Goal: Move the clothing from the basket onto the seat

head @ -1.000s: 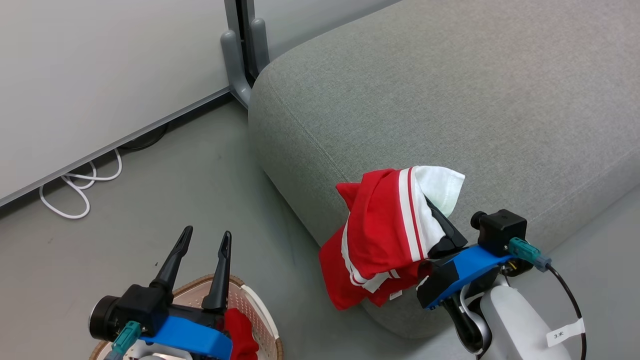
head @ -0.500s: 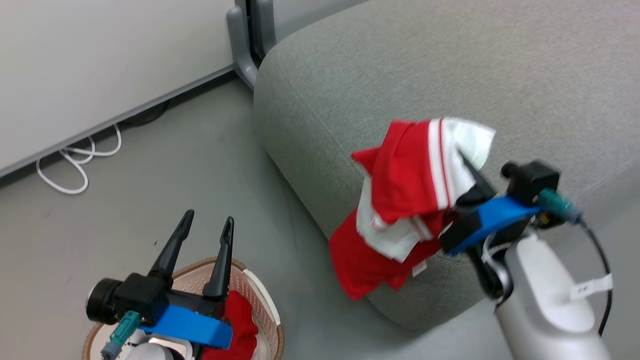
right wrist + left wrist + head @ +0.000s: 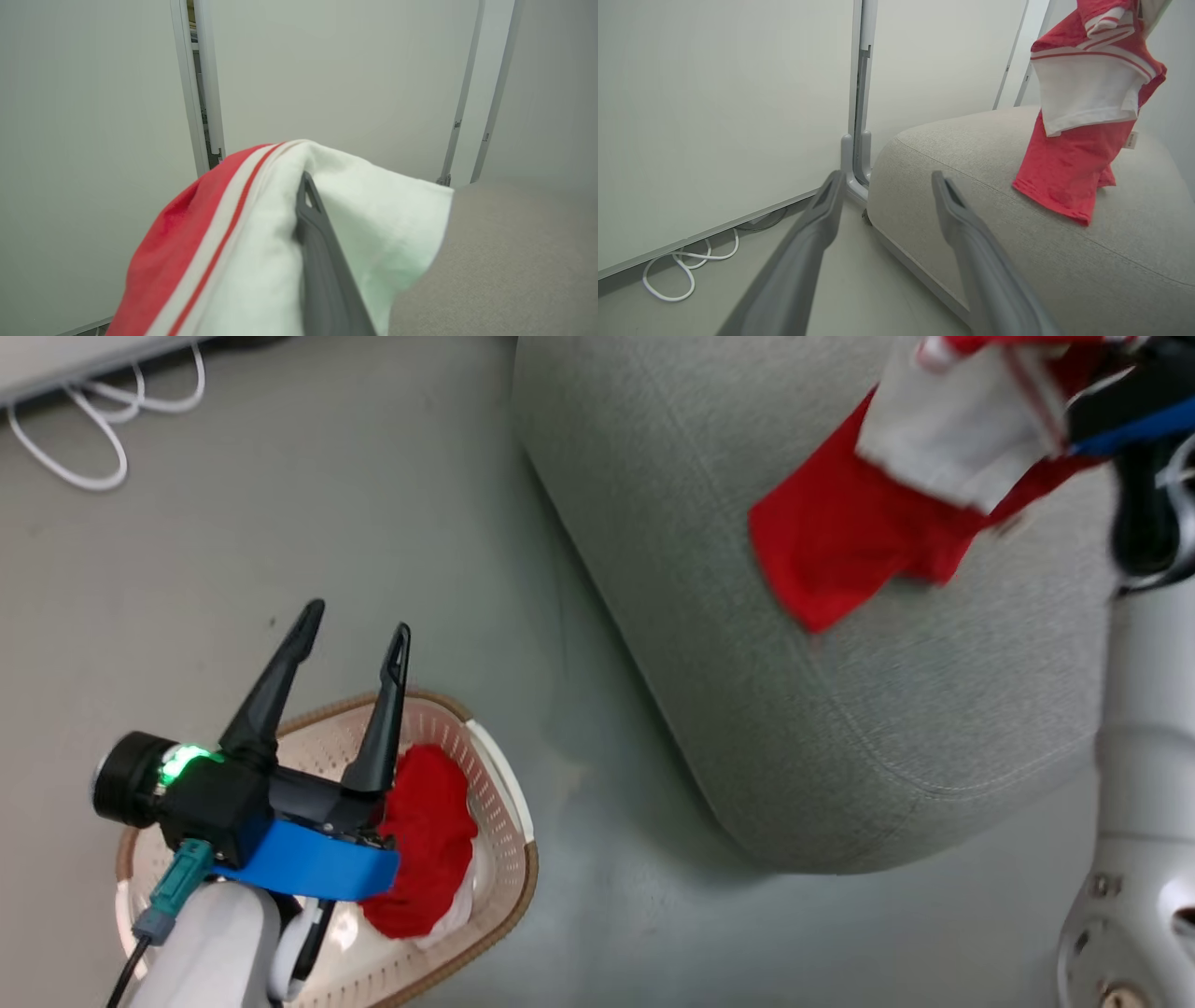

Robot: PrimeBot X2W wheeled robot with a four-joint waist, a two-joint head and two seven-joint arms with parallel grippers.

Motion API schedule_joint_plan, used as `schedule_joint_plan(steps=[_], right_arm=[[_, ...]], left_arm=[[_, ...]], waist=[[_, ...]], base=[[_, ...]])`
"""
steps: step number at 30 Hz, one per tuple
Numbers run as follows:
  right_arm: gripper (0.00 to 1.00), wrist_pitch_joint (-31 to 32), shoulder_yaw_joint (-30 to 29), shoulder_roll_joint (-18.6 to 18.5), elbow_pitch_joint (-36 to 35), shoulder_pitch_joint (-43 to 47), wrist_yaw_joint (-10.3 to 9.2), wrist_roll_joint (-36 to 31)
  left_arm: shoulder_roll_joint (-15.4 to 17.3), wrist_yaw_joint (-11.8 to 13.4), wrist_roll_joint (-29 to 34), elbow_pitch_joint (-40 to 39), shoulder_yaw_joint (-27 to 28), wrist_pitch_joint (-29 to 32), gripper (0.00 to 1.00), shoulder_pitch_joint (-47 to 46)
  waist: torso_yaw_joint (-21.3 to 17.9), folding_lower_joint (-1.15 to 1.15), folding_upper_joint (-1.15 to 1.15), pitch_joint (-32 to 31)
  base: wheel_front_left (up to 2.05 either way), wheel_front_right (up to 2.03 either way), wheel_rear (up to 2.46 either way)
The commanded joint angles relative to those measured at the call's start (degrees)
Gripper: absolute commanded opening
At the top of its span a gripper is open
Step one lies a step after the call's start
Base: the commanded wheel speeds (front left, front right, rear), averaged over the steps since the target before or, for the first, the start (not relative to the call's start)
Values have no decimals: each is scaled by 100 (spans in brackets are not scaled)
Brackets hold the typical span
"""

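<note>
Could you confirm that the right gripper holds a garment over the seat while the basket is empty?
Not quite: the basket is not empty. The head view shows a red garment lying in it. The right gripper does hold the other garment over the seat.

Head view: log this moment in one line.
right claw shut on red garment over seat; left claw open above basket; second garment in basket
</note>
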Motion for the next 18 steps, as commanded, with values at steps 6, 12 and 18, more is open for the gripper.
schedule_joint_plan(steps=[6,12,18], right_arm=[[0,49,-978,-419,-135,-899,3,-396],[0,26,-1784,-820,10,-1424,2,-840],[0,106,-2269,-887,624,-1340,2,-1166]], left_arm=[[219,-3,141,-327,61,-15,100,-338],[362,-3,225,-618,69,-16,100,-531],[448,-3,310,-822,39,-16,100,-685]], waist=[[288,-1,0,1018],[381,-1,0,1475],[406,-1,0,1826]], base=[[0,0,0],[0,0,0],[0,0,0]])
